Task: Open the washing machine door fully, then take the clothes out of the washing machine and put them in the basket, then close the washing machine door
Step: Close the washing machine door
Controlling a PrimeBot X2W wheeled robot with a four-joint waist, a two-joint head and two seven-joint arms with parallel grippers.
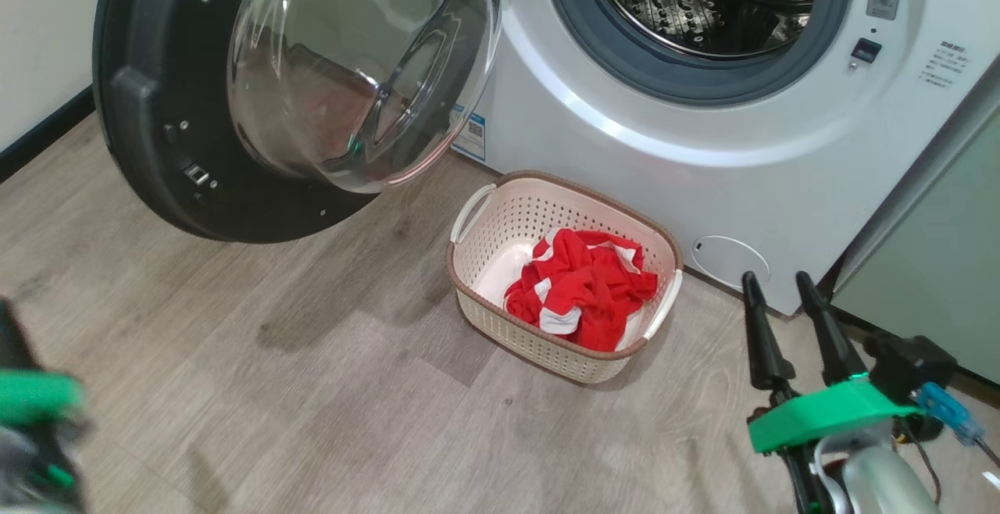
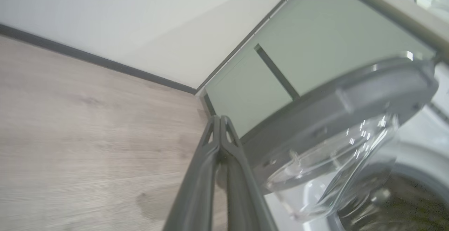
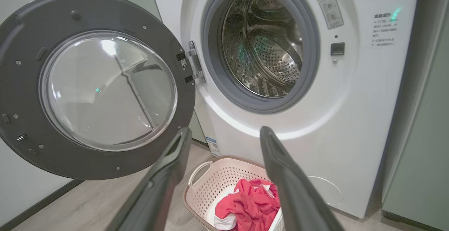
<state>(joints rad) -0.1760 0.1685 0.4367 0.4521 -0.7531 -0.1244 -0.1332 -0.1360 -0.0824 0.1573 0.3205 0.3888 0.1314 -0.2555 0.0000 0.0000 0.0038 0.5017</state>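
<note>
Glossy black rim, bulging clear glass: the washing machine door (image 1: 297,84) hangs wide open at left. The left gripper (image 2: 220,120) has its fingers pressed together. On the wood-look floor (image 1: 273,373), the cream basket (image 1: 451,264) holds red-and-white clothes (image 1: 582,287) before the white washing machine (image 1: 703,155). The right gripper (image 1: 776,280) has its fingers apart and empty, near a pale green cabinet (image 1: 930,264).

Your right jaws are two long black fingers (image 1: 762,338) that taper to rounded tips, seated in a bright green plastic bracket (image 1: 828,412). Beside the bracket you see a black boxy housing (image 1: 910,362), a small blue connector (image 1: 949,414) with thin dark wires, and a pale silver forearm (image 1: 883,479). Your left jaws are matte dark grey fingers (image 2: 200,189) with triangular cut-outs near the tips. In the head view a blurred green part (image 1: 35,397) marks that wrist.
</note>
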